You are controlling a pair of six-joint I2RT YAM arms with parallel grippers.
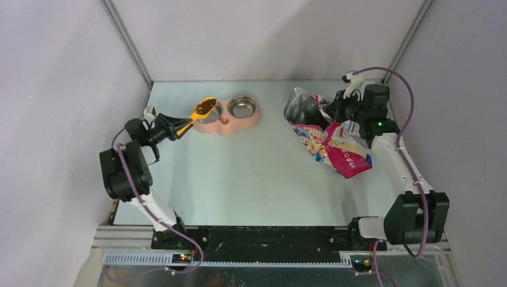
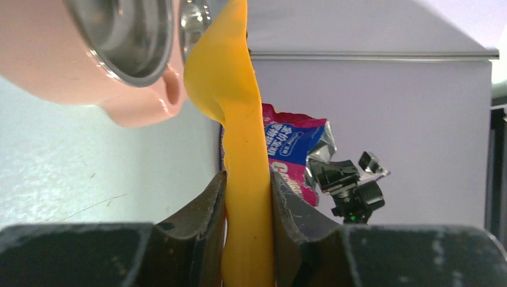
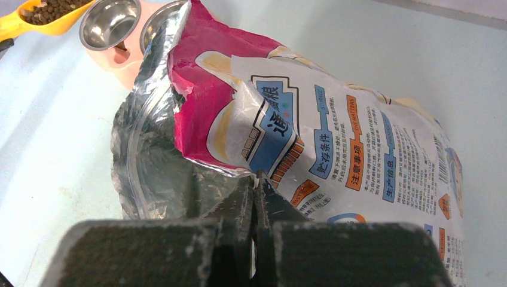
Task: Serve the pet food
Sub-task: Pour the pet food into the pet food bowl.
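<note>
Left arm [image 1: 122, 170] and right arm [image 1: 400, 161]: black joint housings, white links, purple cables [image 1: 412, 98] alongside; left gripper [image 2: 246, 177] dark grey, scuffed, dusted white.

We count on the pale worktop [image 1: 251, 179]:
- one pink feeder [image 1: 239, 124] at the back
- one yellow scoop [image 1: 202, 109] heaped with pet food [image 1: 206, 106], its handle clamped in the left tool [image 1: 173, 127], over the feeder's left bowl
- one printed bag [image 1: 332, 146] lying on the right, with the right tool [image 1: 335, 113] at its mouth

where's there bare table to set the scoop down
Widest bare patch: mid table, bordered by the feeder on the far side, the food bag on the right, the arm bases near. A narrower gap: between feeder and bag. Crowded: left pincer with scoop at the feeder, right pincer on the bag.
</note>
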